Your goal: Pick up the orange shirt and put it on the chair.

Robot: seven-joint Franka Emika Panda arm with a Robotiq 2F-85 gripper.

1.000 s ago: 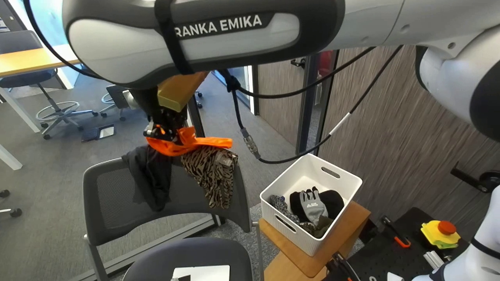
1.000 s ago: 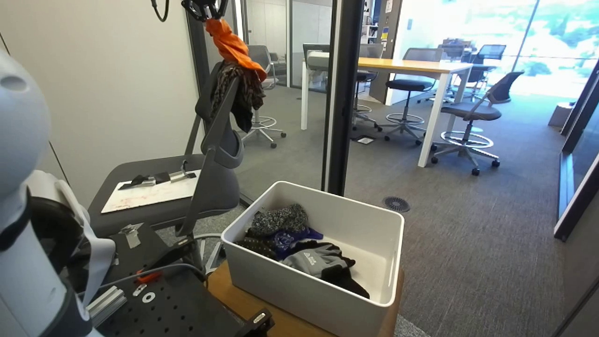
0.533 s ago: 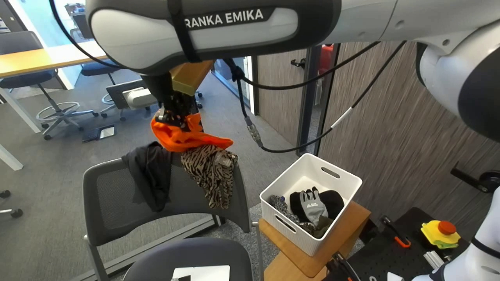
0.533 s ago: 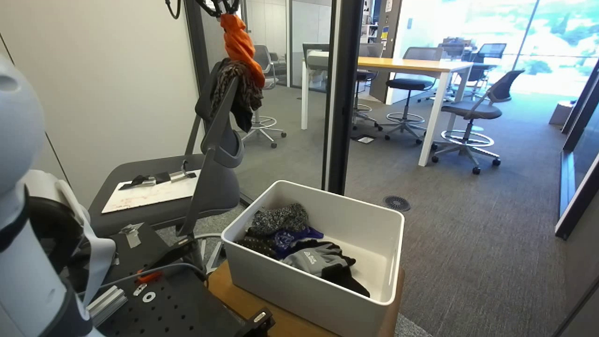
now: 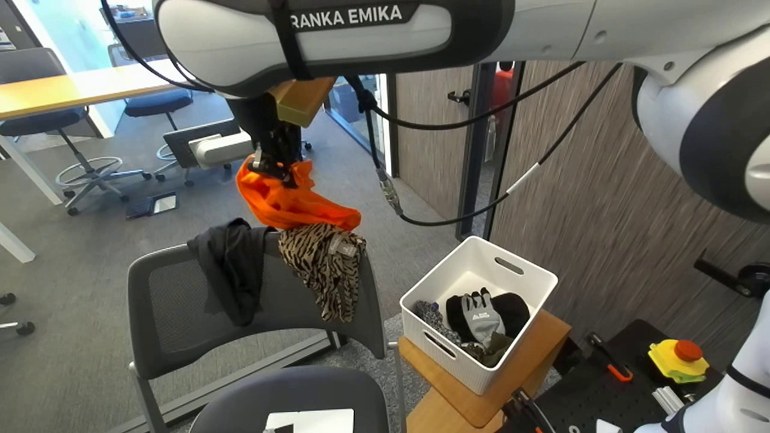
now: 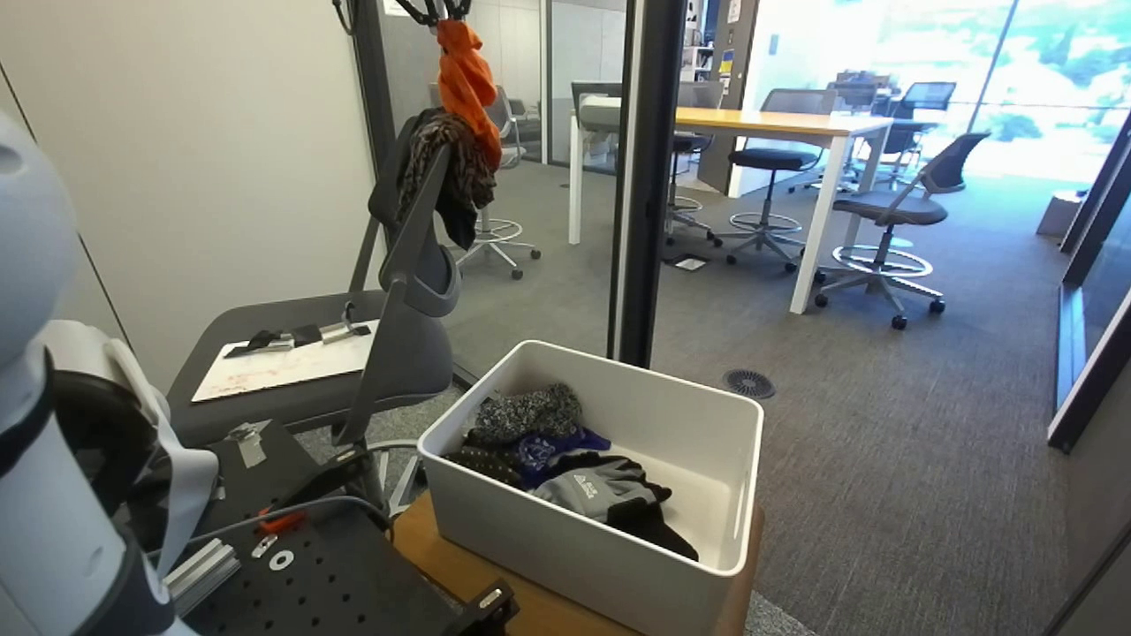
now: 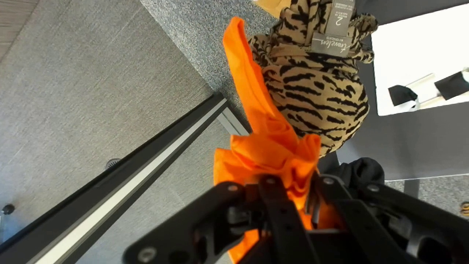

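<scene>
Looks like an office, to judge by the long table (image 6: 769, 121) toward one o'clock in an exterior view, and wheeled chairs (image 6: 892, 212) and a bright window (image 6: 1060, 88) toward two.

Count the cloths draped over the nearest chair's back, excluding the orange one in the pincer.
2. In an exterior view, the dark cloth hangs near the middle of the chair back, and the tiger-striped cloth beside it, nearer the white box. Others may be hidden beneath.
</scene>
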